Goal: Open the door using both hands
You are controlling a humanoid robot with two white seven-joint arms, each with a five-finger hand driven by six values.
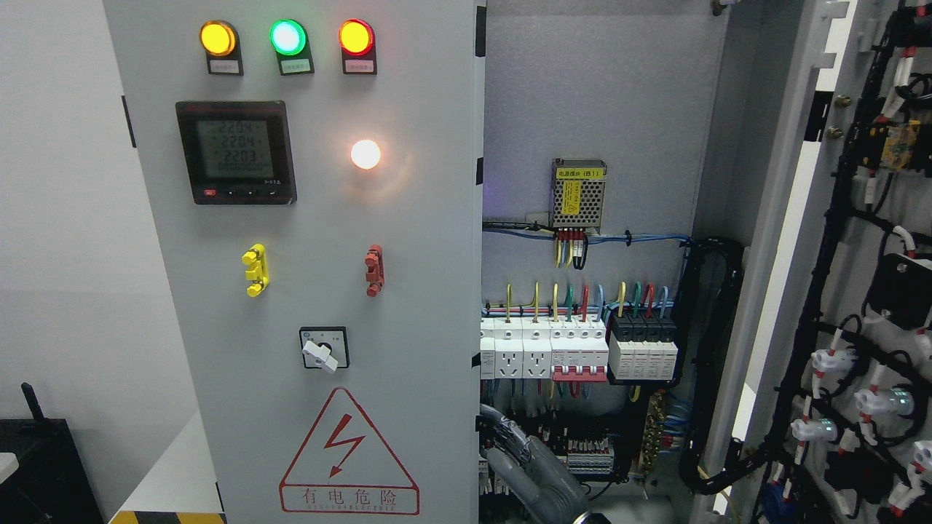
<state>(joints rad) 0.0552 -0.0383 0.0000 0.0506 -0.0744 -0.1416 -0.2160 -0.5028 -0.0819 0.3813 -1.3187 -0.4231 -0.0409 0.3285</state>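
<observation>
The cabinet's left door (328, 291) stands tall and shut, facing the camera, while the right door (859, 291) is swung wide open at the picture's right, its wired inner face showing. The left door carries four indicator lamps (287, 38), one meter (236, 151) and one rotary switch (324, 349). A grey arm (535, 473) rises at the bottom edge, perhaps touching the left door's edge; I cannot tell whether its robot hand is apart or together.

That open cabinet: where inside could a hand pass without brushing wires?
Bare back panel above the power supply, and between it and the breaker row. Crowded: the breakers' coloured wires, the terminals below, and the open door's harness.
</observation>
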